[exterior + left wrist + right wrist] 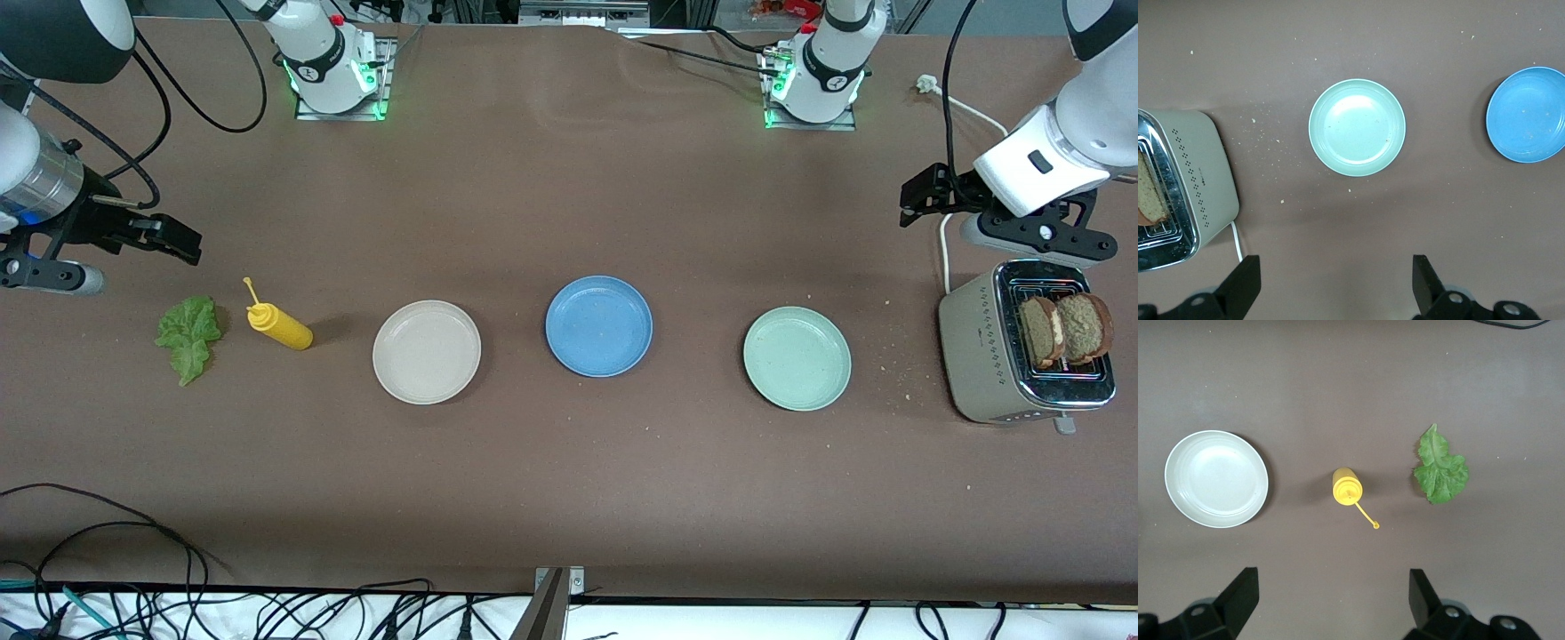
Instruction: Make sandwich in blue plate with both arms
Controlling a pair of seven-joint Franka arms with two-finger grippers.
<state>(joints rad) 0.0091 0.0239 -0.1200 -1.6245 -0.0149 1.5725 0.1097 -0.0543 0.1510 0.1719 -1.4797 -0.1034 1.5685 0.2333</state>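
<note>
- Step: start; nothing assembled. Blue plate [598, 325] empty at tabletop [569, 480] centre.
- Bread slices [1065, 329] stand in toaster [1022, 356], 3 o'clock of blue plate; lettuce leaf [188, 336] at 9 o'clock.
- Left gripper [1335, 283] over tabletop beside toaster, fingers released; right gripper [1331, 600] near lettuce, fingers released.
- Next, likely: lift a slice.
- Brown tabletop, crumbs; cables at edge.

Your front cam sits high, facing both arm bases. Each wrist cam looks straight down from well up. Left wrist and front share the blue plate [1527, 114]; right wrist and front share the cream plate [1216, 479].
</note>
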